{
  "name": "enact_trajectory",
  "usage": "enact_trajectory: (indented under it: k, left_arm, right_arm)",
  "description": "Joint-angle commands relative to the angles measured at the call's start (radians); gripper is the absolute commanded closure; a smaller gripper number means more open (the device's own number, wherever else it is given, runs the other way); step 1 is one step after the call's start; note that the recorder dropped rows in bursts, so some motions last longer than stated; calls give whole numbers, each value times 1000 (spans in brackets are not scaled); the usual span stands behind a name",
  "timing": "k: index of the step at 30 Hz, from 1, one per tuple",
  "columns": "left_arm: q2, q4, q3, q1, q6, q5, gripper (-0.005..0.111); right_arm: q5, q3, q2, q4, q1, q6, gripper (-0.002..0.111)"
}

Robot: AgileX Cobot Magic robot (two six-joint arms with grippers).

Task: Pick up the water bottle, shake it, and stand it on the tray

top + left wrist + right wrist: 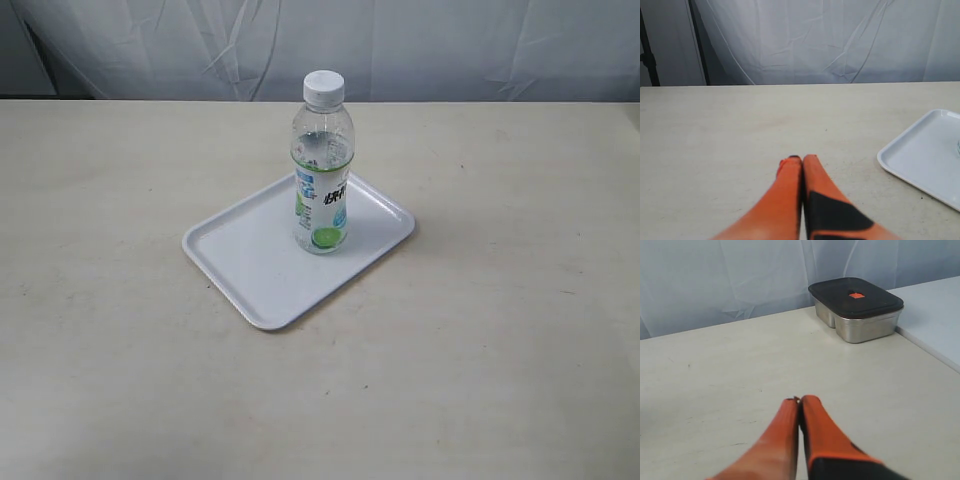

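The water bottle (321,165), clear with a white cap and a lime label, stands upright on the white tray (250,262) in the exterior view. No gripper shows in that view. In the left wrist view my left gripper (801,159) is shut with nothing in it, well above the table, and a corner of the tray (920,155) lies off to one side. A sliver of the bottle shows at that view's edge. My right gripper (799,400) is shut and empty over bare table, with neither bottle nor tray in its view.
A steel lunch box with a black lid (856,307) sits near the table edge (927,347) in the right wrist view. A pale curtain (320,45) hangs behind the table.
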Motion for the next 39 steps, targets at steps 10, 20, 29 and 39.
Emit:
enact_trajectory:
  k: [10, 20, 29, 39]
  left_arm:
    - [-4, -1, 3, 1, -4, -1, 106]
    - [-4, -1, 3, 1, -4, -1, 106]
    - [-4, -1, 3, 1, -4, -1, 106]
    - [-4, -1, 3, 1, -4, -1, 106]
  right_arm:
    - [-1, 5, -7, -4, -5, 38, 103]
    - [-1, 5, -7, 1, -5, 38, 103]
    - [-1, 5, -7, 1, -5, 38, 103]
    - [-1, 5, -7, 1, -5, 38, 103]
